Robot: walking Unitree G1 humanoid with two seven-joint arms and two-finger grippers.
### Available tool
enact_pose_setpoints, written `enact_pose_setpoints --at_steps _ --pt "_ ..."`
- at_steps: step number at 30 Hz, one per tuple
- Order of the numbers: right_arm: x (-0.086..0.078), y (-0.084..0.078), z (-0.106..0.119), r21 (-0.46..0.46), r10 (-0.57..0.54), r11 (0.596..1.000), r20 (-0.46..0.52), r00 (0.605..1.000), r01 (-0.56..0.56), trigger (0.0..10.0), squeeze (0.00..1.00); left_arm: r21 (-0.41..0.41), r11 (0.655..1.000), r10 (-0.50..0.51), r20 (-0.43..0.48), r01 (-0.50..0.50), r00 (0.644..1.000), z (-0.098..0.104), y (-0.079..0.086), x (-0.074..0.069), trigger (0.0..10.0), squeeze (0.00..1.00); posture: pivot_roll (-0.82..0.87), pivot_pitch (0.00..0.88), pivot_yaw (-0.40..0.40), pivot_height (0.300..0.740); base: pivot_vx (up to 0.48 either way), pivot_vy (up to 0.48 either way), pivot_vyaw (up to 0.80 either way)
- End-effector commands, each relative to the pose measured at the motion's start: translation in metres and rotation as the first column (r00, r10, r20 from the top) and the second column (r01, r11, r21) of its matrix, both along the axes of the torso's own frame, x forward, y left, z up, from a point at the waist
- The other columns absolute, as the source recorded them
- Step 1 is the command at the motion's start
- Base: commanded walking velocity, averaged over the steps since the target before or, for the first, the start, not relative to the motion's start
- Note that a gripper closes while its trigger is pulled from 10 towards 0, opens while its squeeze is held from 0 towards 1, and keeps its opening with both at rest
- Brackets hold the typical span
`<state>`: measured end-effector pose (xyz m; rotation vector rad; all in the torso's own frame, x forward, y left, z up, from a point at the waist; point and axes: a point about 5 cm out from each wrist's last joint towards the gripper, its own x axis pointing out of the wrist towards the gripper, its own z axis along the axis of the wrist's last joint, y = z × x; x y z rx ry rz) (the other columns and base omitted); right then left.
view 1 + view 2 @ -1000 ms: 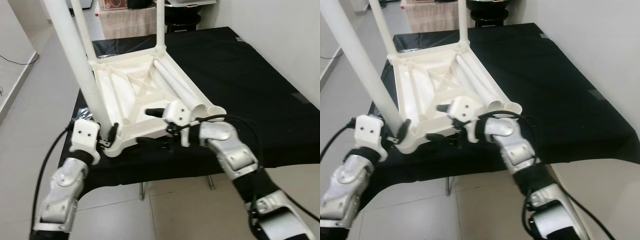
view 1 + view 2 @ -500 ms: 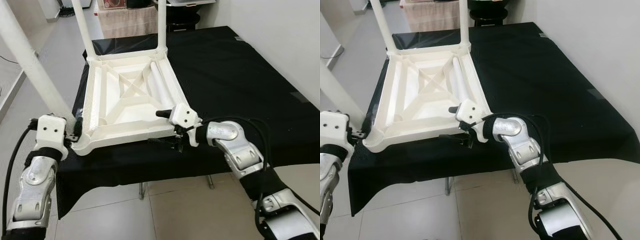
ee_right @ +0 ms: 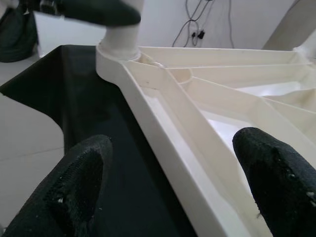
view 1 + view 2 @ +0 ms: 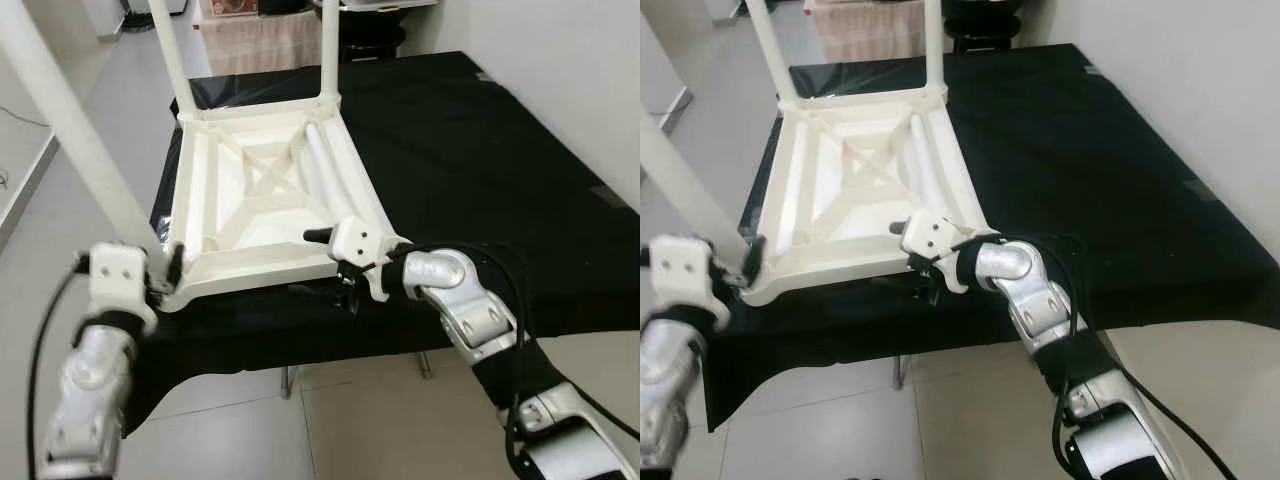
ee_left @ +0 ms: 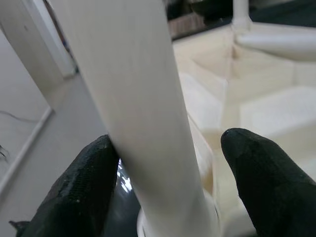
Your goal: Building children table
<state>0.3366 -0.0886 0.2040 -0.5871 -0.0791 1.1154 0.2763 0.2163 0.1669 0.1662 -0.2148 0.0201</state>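
A white plastic children's table [image 4: 250,200] lies upside down on the black cloth. Its near-left leg [image 4: 70,130], far-left leg [image 4: 170,50] and far-right leg [image 4: 330,50] stand upright. A loose leg [image 4: 335,165] lies inside the frame along the right side. My left gripper [image 4: 165,272] is open at the base of the near-left leg [image 5: 143,98]. One finger [image 5: 84,187] touches the leg and the other stands a little off it. My right gripper [image 4: 312,262] is open, one finger above and one below the table's near rim [image 3: 168,123].
The black-covered work table [image 4: 480,150] runs far to the right and back, with a white wall beside it. Its front edge drops to tiled floor [image 4: 250,420], and a metal support [image 4: 288,380] shows under it. A table draped with a pinkish cloth stands behind.
The upside-down table has turned on the cloth, so its near rim now faces me more squarely. Both grippers stayed at that rim. The left arm has shifted slightly to the left.
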Motion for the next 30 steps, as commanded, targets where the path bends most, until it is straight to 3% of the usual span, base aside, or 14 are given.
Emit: enact_pose_setpoints --at_steps 1,15,18,24,25,29,30 --pt "-0.002 0.002 0.001 0.007 0.017 1.0 -0.002 1.0 -0.017 10.0 0.0 -0.018 1.0 -0.022 -0.012 0.022 1.0 -0.003 -0.007 -0.003 10.0 0.0 0.04 0.189 0.012 0.74 0.0 0.0 0.0" --pt "-0.008 0.0 -0.004 0.011 0.048 0.999 -0.024 0.999 -0.048 10.0 0.0 -0.107 0.993 0.041 -0.148 -0.057 0.988 -0.036 -0.011 -0.052 10.0 0.0 0.05 0.19 0.034 0.74 0.0 0.0 0.0" --pt "-0.008 0.0 -0.004 0.01 0.047 0.999 -0.025 0.999 -0.047 10.0 0.0 -0.137 0.991 -0.009 -0.176 -0.015 0.984 -0.039 -0.019 -0.057 10.0 0.0 0.06 0.189 0.034 0.74 0.0 0.0 0.0" --pt "-0.005 0.001 -0.002 0.074 0.016 0.997 -0.023 1.0 -0.015 10.0 0.0 -0.106 0.976 -0.205 -0.162 0.189 0.965 -0.032 -0.047 -0.053 10.0 0.0 0.05 0.186 0.03 0.74 0.0 0.0 0.0" --pt "-0.005 0.001 0.0 0.142 0.003 0.99 -0.036 0.999 0.002 10.0 0.0 -0.098 0.961 -0.273 -0.166 0.259 0.948 -0.031 -0.057 -0.051 10.0 0.0 0.05 0.185 0.03 0.74 0.0 0.0 0.0" --pt "-0.007 -0.001 0.002 0.214 -0.006 0.977 -0.058 0.998 0.018 10.0 0.0 -0.073 0.938 -0.347 -0.177 0.339 0.921 -0.03 -0.068 -0.05 10.0 0.0 0.04 0.181 0.03 0.74 0.0 0.0 0.0" --pt "-0.012 -0.005 0.006 0.297 0.007 0.955 -0.085 0.996 0.019 10.0 0.0 -0.05 0.907 -0.419 -0.192 0.417 0.888 -0.03 -0.078 -0.049 10.0 0.0 0.04 0.176 0.036 0.74 0.0 0.0 0.0"
